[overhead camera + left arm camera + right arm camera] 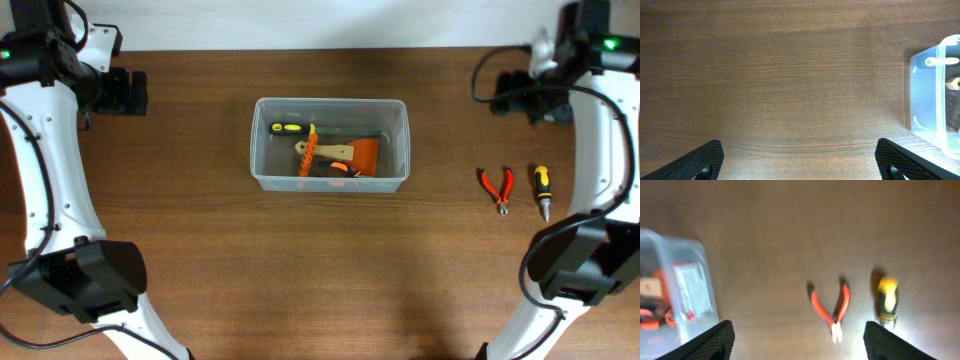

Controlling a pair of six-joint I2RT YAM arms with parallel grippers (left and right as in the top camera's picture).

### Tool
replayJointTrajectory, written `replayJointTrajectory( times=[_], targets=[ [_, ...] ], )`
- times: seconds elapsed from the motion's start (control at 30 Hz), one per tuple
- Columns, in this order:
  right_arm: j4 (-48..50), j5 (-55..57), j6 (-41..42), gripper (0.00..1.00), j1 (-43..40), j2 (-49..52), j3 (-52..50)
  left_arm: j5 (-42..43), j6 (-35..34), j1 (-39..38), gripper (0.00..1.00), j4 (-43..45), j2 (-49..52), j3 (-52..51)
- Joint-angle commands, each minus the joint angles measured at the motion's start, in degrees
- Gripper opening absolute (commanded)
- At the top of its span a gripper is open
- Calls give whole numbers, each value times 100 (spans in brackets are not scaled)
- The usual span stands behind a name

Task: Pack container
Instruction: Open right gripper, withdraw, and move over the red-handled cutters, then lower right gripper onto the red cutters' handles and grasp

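The clear container (258, 150) stands mid-table. Inside it lie a yellow-and-black screwdriver (287, 127) and several orange-handled tools (340, 158). Red-handled pliers (497, 187) and a second yellow-and-black screwdriver (541, 190) lie on the table to the right. My left gripper (125, 92) is at the far left, open over bare wood, with nothing between its fingers (700, 162). My right gripper (520, 100) is at the far right, open and empty. In its wrist view the pliers (830, 307) and the screwdriver (887, 300) lie just ahead of its fingers (715, 340), apart from them.
Bare brown wood surrounds the container. The container's corner (927, 90) shows at the right edge of the left wrist view, and its wall (705, 280) at the left of the right wrist view. Both arms come in from the near edge.
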Motion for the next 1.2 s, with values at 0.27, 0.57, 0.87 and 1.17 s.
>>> replayJointTrajectory(
  times=[0.27, 0.57, 0.87, 1.17],
  targets=[
    [570, -323, -490, 73, -142, 101, -2072, 57, -59, 13, 99, -2, -162, 74],
    [1272, 170, -638, 73, -269, 101, -3104, 57, -59, 13, 99, -2, -162, 74],
    [1307, 251, -638, 73, -466, 101, -3423, 57, -59, 13, 99, -2, -162, 74],
    [1460, 229, -933, 73, -450, 101, -3423, 57, -59, 13, 99, -2, -162, 74]
  ],
)
